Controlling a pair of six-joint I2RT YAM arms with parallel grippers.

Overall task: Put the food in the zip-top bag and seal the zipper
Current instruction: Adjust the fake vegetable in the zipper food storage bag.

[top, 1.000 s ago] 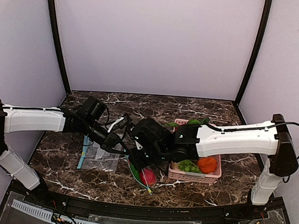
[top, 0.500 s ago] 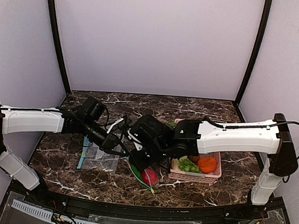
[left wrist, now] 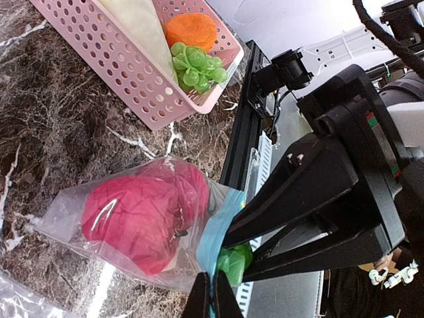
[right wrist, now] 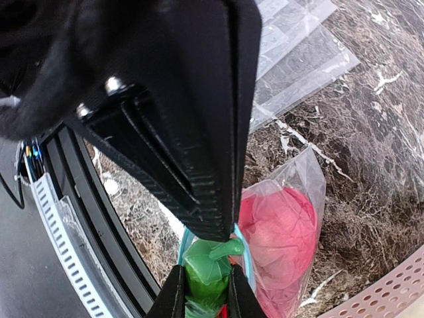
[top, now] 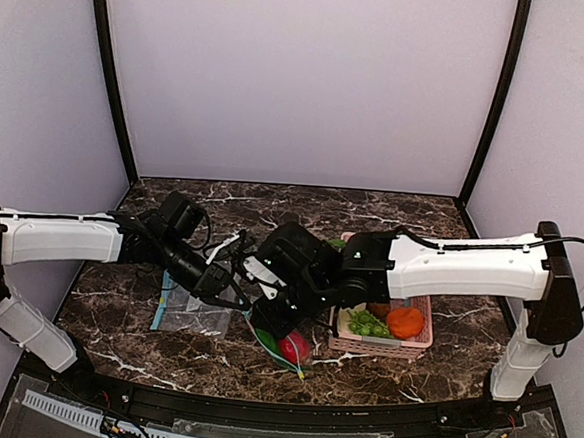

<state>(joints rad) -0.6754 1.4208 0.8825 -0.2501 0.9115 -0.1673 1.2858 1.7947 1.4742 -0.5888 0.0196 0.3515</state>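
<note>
Over the last second the left gripper has slid toward the near edge of the table and stayed close beside the right gripper. The left fingers still sit just beside the right ones at the zipper. The right wrist has lifted a little, and its forearm now covers the leafy greens that showed at the far end of the pink basket. Below the right gripper, the zip-top bag with the red fruit has nudged very slightly toward the right arm's side.
</note>
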